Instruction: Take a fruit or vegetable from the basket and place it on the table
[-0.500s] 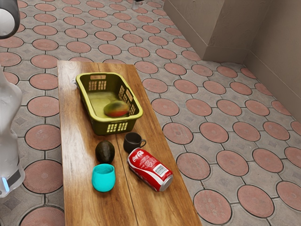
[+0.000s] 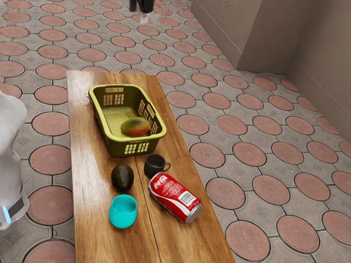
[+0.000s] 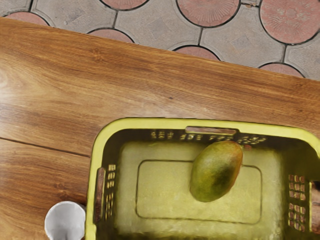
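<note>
Exterior view: A wooden table [image 2: 90, 235] carries a yellow-green basket [image 2: 129, 135] near its far edge, beneath a raised gripper [image 2: 143, 17]; whether the gripper is open or shut cannot be told. A red soda can [image 2: 176, 197] lies on its side toward the table's edge at the exterior view's right. The mango [image 2: 136, 127] rests inside the basket, nearer the long wall on that same side. Between basket and turquoise cup [image 2: 123, 211] sits an avocado [image 2: 122, 177]; a dark mug [image 2: 154, 165] stands just beside the can.
</note>
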